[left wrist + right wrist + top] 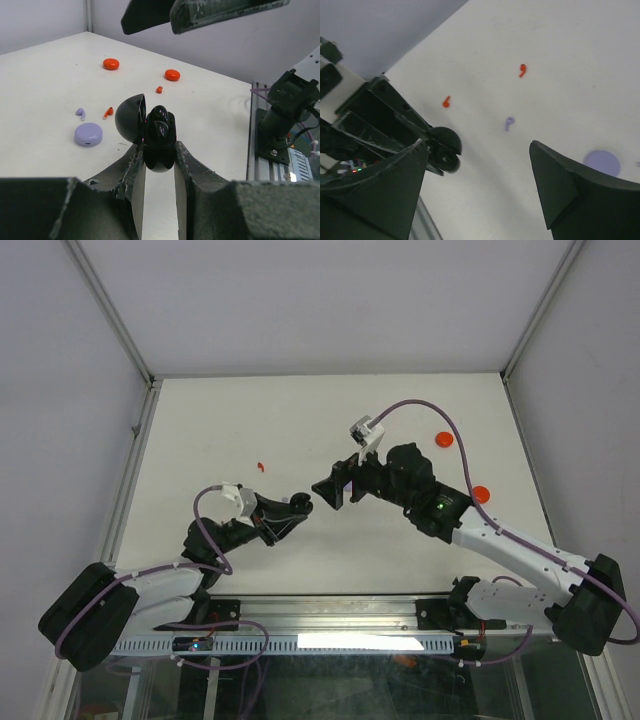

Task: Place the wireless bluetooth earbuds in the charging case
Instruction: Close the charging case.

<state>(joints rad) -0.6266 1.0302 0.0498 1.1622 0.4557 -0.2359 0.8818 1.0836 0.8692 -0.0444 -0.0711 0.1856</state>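
Observation:
My left gripper (pixel 292 510) is shut on a black charging case (pixel 159 142) and holds it above the table with its lid (pixel 130 119) swung open. Glossy black rounded pieces sit in the case's top. My right gripper (pixel 330 490) is open and empty, just right of the case (pixel 300 503); its fingers (pixel 200 12) show at the top of the left wrist view. In the right wrist view the case (pixel 444 147) is beside the right gripper's (pixel 477 145) left finger. On the table lie two lavender earbuds (pixel 80 113) (pixel 508 122) and four red earbuds (pixel 108 112) (pixel 159 89).
Two red discs (pixel 444 439) (pixel 481 494) lie at the table's right. A lavender disc (pixel 88 134) lies near a lavender earbud, under my right arm. One red earbud (pixel 260 467) lies left of centre. An aluminium rail (pixel 320 640) runs along the near edge.

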